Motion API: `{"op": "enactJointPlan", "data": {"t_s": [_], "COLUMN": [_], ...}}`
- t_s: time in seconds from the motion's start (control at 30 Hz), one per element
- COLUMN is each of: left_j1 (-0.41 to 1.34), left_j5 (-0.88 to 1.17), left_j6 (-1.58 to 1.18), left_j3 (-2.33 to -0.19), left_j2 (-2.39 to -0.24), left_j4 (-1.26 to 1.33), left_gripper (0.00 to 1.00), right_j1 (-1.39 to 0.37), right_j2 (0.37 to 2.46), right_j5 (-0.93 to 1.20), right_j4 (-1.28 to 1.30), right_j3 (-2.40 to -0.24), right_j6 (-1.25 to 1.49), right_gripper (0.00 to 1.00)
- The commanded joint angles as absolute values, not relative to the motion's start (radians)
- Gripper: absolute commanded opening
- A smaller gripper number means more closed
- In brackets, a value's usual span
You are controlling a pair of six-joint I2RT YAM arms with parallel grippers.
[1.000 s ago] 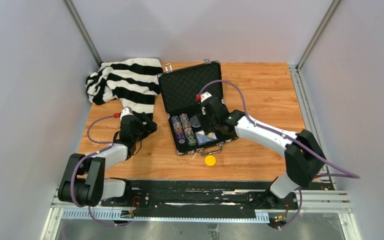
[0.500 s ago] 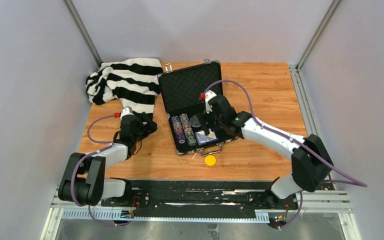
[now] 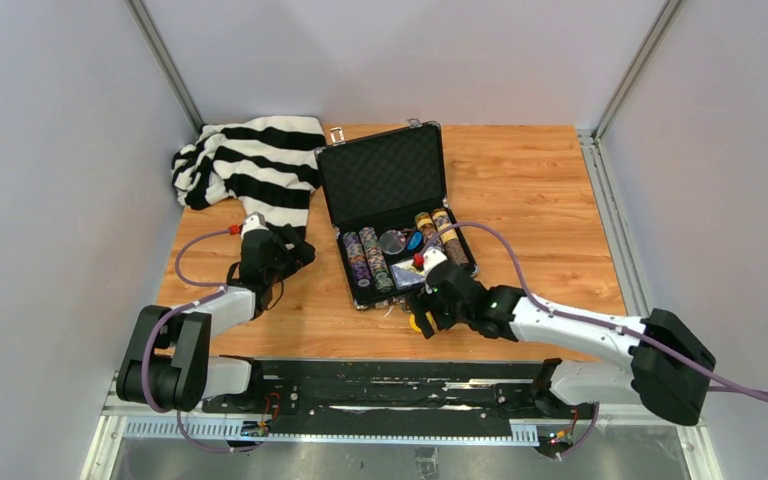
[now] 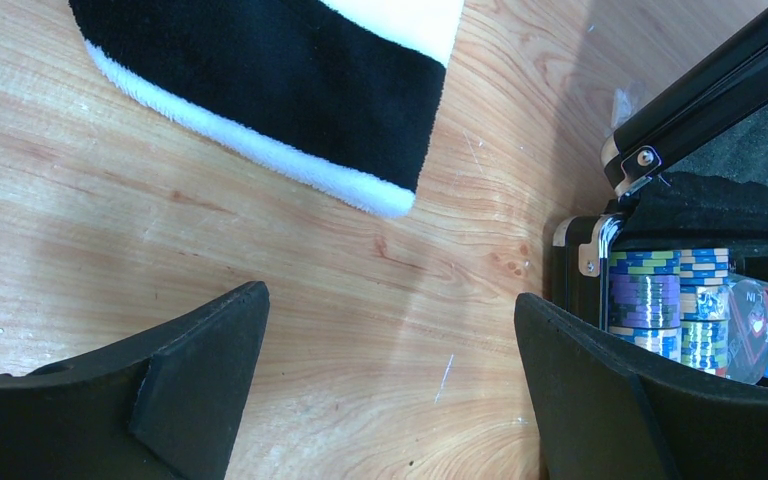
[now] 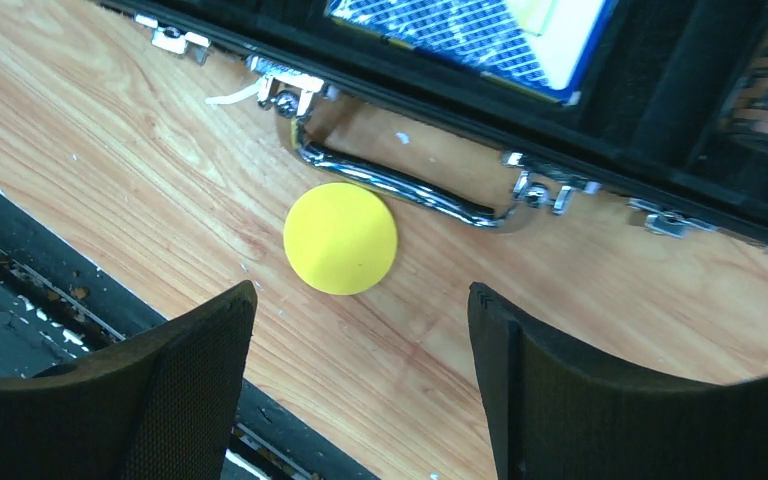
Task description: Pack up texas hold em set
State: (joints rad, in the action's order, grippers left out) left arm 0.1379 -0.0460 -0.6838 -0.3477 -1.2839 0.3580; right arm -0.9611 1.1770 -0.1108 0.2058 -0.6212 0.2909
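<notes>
**One disc still outside the open case**

The wooden table (image 3: 540, 190) carries the striped cloth (image 3: 260, 165) at its far left. Just beside it is the black case (image 3: 380, 178), lid propped open so the foam tray can take pieces. The left gripper (image 4: 390, 300) hangs low over bare wood near the cloth, jaws spread, holding nothing. The right gripper (image 5: 360, 295) hovers at the near edge, also parted and empty, apparently lined up to pinch the yellow disc (image 5: 340, 238) just ahead of its fingers. That disc lies flat on the table, just outside the case's metal handle (image 5: 400, 190). Chip rows (image 3: 368, 262) and the card box (image 5: 470, 35) sit in the tray. From above, the gripper largely hides the disc. The wrist view crops the card box — the tray's smaller pieces are hard to tell apart.
</notes>
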Motion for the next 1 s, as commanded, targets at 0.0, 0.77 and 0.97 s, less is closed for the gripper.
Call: {"op": "enactJointPlan", "data": {"t_s": [0.0, 0.77, 0.97], "left_j1": [0.140, 0.140, 0.140], "left_j5": [-0.032, -0.032, -0.031], "left_j6": [-0.679, -0.678, -0.676], "left_j3": [-0.353, -0.357, -0.356], "left_j2": [-1.296, -1.308, -1.308], "left_j4": [0.356, 0.360, 0.360], "left_gripper": [0.98, 0.98, 0.98], "right_j1": [-1.040, -1.049, -1.049], "right_j2": [1.266, 1.456, 1.439], "right_j5": [-0.188, -0.189, -0.188], "right_j4": [0.179, 0.111, 0.117], "right_j3": [-0.633, -0.655, -0.646], "right_j6": [0.351, 0.365, 0.362], "right_gripper": [0.77, 0.70, 0.63]}}
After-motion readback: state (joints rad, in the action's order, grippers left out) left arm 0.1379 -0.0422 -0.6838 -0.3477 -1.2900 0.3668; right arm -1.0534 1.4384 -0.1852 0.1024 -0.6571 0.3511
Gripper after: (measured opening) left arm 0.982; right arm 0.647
